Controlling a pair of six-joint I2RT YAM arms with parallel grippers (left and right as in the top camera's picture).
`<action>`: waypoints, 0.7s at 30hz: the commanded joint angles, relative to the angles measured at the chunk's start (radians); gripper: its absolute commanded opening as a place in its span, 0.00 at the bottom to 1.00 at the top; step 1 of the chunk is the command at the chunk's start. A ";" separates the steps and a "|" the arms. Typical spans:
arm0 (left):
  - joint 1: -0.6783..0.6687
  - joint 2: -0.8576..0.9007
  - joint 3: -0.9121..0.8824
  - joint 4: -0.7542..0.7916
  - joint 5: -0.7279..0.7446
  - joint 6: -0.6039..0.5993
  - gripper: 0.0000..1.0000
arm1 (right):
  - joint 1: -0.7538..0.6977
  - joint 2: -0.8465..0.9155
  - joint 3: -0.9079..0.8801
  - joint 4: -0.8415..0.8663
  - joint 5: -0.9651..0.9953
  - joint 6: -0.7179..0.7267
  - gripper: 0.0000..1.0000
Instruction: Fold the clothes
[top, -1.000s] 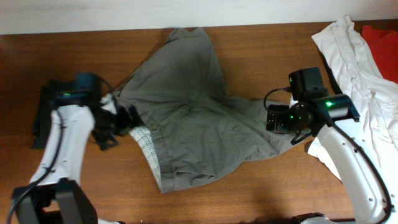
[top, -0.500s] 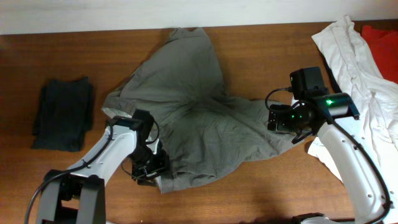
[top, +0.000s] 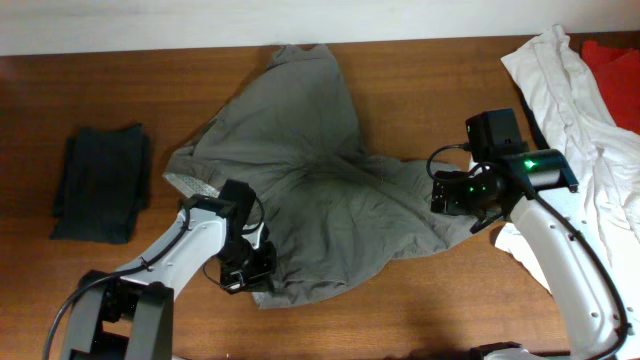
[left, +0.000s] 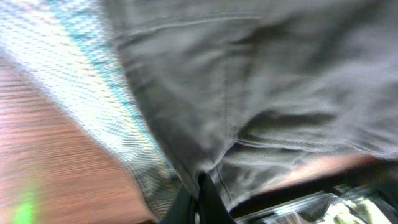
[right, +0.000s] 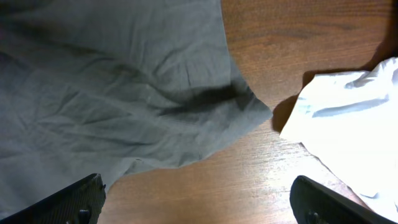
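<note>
Shorts (top: 310, 190), soft and limp: left gripper (top: 245, 272) pinches the seven-o'clock waistband edge (left: 140, 177); right gripper (right: 199, 199) gapes empty over the three-o'clock hem (right: 205, 146), likeliest next handhold.

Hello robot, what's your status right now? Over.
Left gripper shut on shorts at waistband edge. Right gripper open above leg hem. Shorts spread, unfolded. White garment close beside that hem.

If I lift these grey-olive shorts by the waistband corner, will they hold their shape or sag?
Likely floppy: the grey-olive cotton shorts lie creased and bunched, so they should drape from the left gripper. Probably light, since the hem lies thin and flat. Trailing fabric may drag across the wooden table.
</note>
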 joint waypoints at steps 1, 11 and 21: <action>0.058 -0.015 -0.003 -0.021 -0.248 -0.052 0.00 | -0.009 0.004 0.018 -0.008 0.018 0.005 0.99; 0.480 -0.066 0.020 0.000 -0.215 -0.037 0.00 | -0.005 0.079 -0.025 -0.005 -0.111 -0.033 0.99; 0.490 -0.066 0.020 0.000 -0.211 -0.006 0.00 | -0.006 0.251 -0.158 0.228 -0.333 -0.130 0.99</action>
